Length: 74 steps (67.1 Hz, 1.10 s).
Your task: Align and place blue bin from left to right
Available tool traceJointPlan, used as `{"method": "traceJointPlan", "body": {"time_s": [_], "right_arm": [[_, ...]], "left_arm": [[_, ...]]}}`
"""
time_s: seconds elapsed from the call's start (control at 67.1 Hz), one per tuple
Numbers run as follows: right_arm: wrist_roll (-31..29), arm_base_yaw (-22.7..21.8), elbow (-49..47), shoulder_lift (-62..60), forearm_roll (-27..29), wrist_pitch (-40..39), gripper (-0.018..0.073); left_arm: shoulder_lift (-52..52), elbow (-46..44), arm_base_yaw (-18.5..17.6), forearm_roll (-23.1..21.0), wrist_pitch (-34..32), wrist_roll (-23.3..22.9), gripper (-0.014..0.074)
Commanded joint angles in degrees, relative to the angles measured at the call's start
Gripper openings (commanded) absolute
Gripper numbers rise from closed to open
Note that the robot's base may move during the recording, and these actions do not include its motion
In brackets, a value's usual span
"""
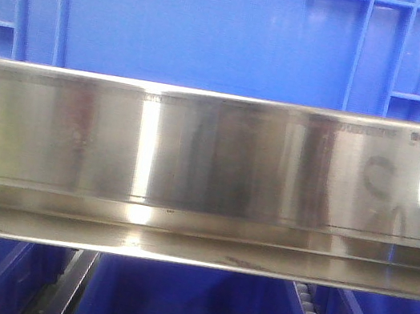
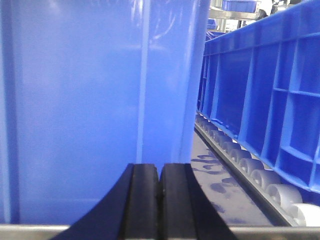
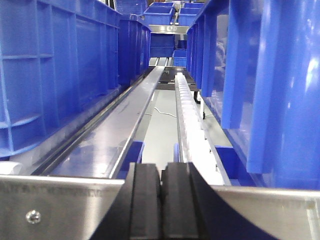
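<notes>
Item: blue bin [image 1: 208, 27], behind steel rail [image 1: 210, 157], wall just ahead of my left claw [image 2: 160, 200]. Left claw, right claw [image 3: 161, 200]: fingers pressed together, holding nothing. I'd push slowly, keeping it square to the rollers [image 2: 250, 172].

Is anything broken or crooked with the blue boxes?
Nothing stands out. The blue bin sits level behind the steel rail, and no cracks or spills show.
</notes>
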Motion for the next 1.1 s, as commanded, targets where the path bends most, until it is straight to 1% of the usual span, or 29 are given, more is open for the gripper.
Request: {"method": "traceJointPlan", "body": {"time_s": [0.0, 0.253, 0.298, 0.447, 0.552, 0.626, 0.716, 0.775, 0.85, 0.939, 1.014, 1.088], "right_arm": [[-0.15, -0.03, -0.02, -0.21, 0.1, -0.9, -0.0085], [-0.15, -0.03, -0.02, -0.21, 0.1, -0.9, -0.0085], [-0.15, -0.03, -0.02, -0.21, 0.1, -1.11, -0.0085], [-0.15, -0.03, -0.02, -0.21, 0.1, -2.44, -0.0085], [-0.15, -0.03, -0.02, -0.21, 0.1, -6.38, -0.0085], [-0.15, -0.03, -0.02, -0.21, 0.1, -9.89, -0.0085], [1.11, -0.03, -0.15, -0.21, 0.1, -9.5, -0.0085], [2.62, -0.03, -2.14, -0.21, 0.1, -6.71, -0.0085], [2.95, -0.03, -5.48, -0.21, 0.1, -1.94, -0.0085], [2.95, -0.03, -10.16, -0.21, 0.1, 3.65, -0.0085], [2.95, -0.03, -14.27, -0.21, 0.1, 6.79, -0.0085], [2.95, -0.03, -17.66, 0.45, 0.1, 8.2, -0.0085]], "left_arm": [[-0.2, -0.1, -0.23, 0.31, -0.92, 0.0, -0.0111], [-0.2, -0.1, -0.23, 0.31, -0.92, 0.0, -0.0111], [-0.2, -0.1, -0.23, 1.49, -0.92, 0.0, -0.0111], [-0.2, -0.1, -0.23, 1.89, -2.35, 0.0, -0.0111], [-0.2, -0.1, -0.23, 2.2, -2.7, 0.0, -0.0111], [-0.2, -0.1, -0.23, 1.77, -4.66, 0.0, -0.0111], [-0.2, -0.1, -0.23, 0.24, -5.27, 0.0, -0.0111], [-0.2, -1.79, -0.23, -0.08, -2.91, 0.0, -0.0111], [-0.2, -5.86, -0.23, -0.08, 3.81, 0.0, -0.0111], [-0.2, -10.84, -0.23, -0.08, 9.6, 0.0, -0.0111], [-0.2, -14.84, -0.23, -0.08, 11.86, 0.0, -0.0111], [0.09, -18.97, -0.23, -0.08, 11.99, 0.0, -0.0111]]}}
